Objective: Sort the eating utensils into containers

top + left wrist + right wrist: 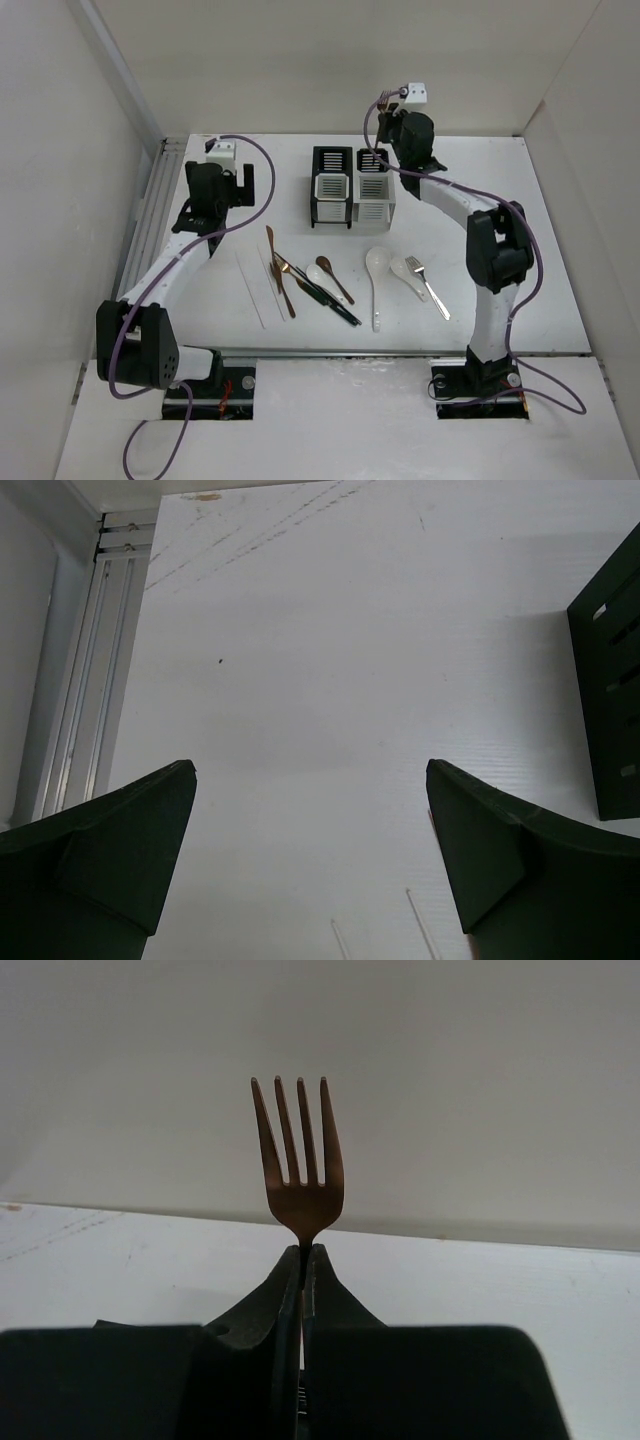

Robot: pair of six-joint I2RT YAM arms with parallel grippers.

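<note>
A: What runs along the left edge of the white counter (pixel 560 300)?
B: A ribbed aluminium rail (pixel 150 215), going from near to far.
A: And around it?
B: Plain white walls (pixel 330 60) on the left, far and right sides. The surface has one small dark speck (pixel 221 661), with faint scratch lines (pixel 250 540) farther back.

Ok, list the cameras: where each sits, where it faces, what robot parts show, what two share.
Top external: above and behind the arms, looking down at table, caddies, loose utensils; both arms show.
Left wrist: on the left arm, facing down at bare table; open left gripper frames it.
Right wrist: on the raised right arm, facing the back wall; right gripper shut on a copper fork.
Shared: top external and left wrist both show the side rail and a caddy's black frame.
</note>
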